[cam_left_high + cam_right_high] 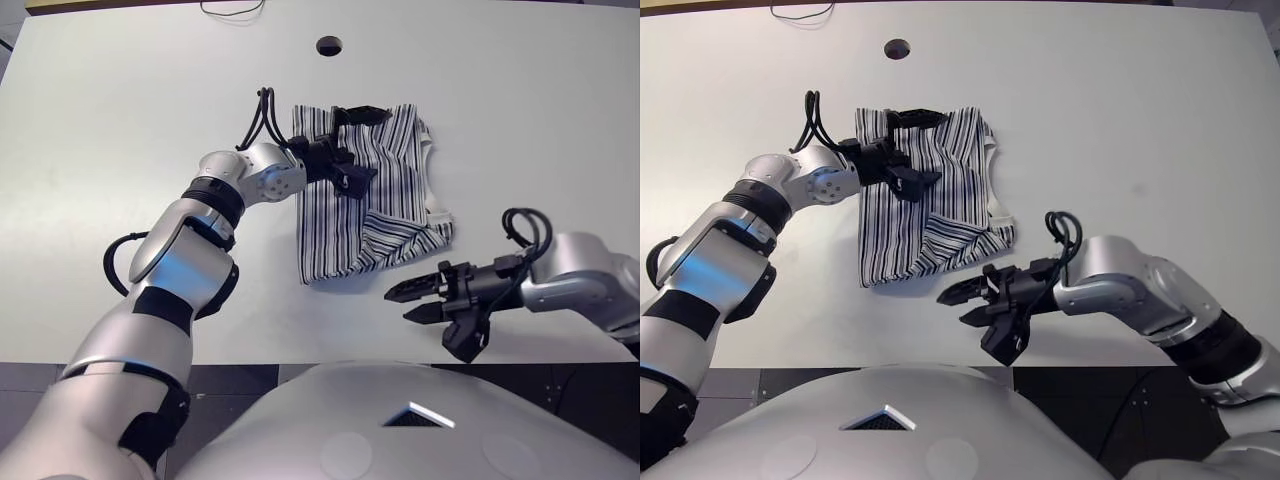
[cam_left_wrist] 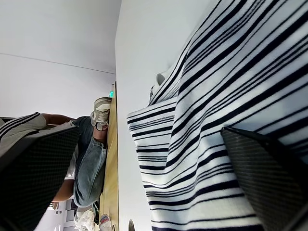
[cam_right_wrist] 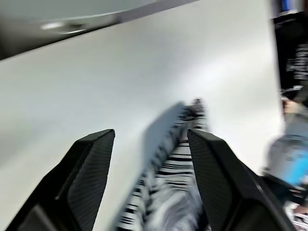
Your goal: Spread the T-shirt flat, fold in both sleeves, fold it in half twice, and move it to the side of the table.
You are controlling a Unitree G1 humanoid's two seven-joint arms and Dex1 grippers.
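Nearest, the right gripper (image 1: 400, 306) hangs low over the table (image 1: 130, 100), its two black, finely ribbed fingers (image 3: 89, 178) parted and holding nothing, probably lined up to take the rumpled corner just ahead of its tips. That corner belongs to the T-shirt (image 1: 325, 235), soft black-and-white striped cloth lying as a rough oblong, one flap turned diagonally across its near end. Beyond, over the far end, the left gripper (image 1: 378, 143) spreads wide above the stripes, gripping nothing, seemingly to pin or smooth the fabric; whether it touches cannot be told. The tabletop is smooth, matte white.
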